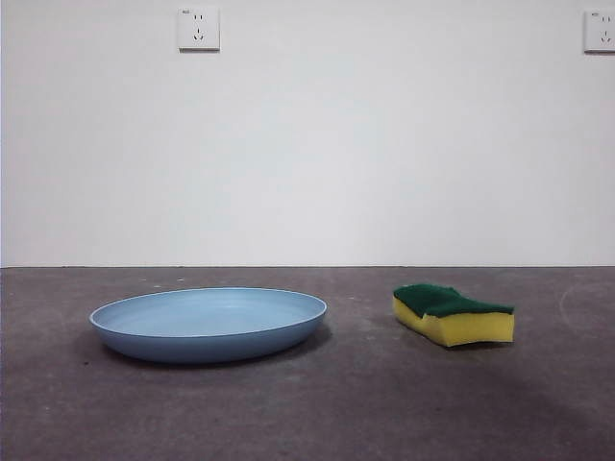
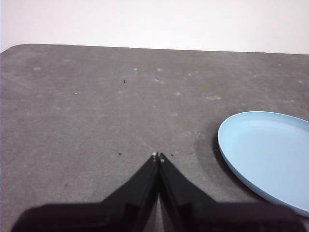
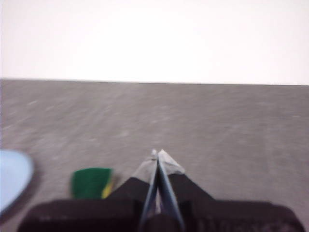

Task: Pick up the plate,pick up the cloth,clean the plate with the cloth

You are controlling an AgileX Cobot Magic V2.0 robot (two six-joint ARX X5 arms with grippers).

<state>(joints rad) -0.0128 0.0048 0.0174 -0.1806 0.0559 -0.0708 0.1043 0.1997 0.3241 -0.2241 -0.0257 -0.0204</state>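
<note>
none of the three steps is done, judging from how things lie: the plate point(image 1: 209, 324) rests flat on the table point(image 1: 307, 413), the cloth point(image 1: 453, 314) (in fact a yellow sponge with a dark green scouring layer) lies flat as well, and neither gripper touches anything. going left to right: the left gripper point(image 2: 158, 156) has its two black jaws pressed together tip to tip, with nothing between them; it sits over bare table, and the plate lies off to one side of its tips, near but clear of them, its raised rim partly cut by the picture's edge. the plate is light blue, round, shallow and empty. the cloth lies apart from the plate, green layer upward, with a strip of bare table between the two. the right gripper point(image 3: 158, 153) also has its jaws closed on each other and grips nothing; the cloth lies beside its jaws, close to the wrist and not in contact, and an edge of the plate shows to the left of the cloth. this wrist view is blurred, so finer detail cannot be told. remaining work, as a judgement: lift the plate, lift the cloth, wipe the plate. the table surface is dark grey, matt and lightly speckled with pale marks. behind it stands a plain white wall point(image 1: 384, 144) carrying two wall sockets point(image 1: 198, 28).
</note>
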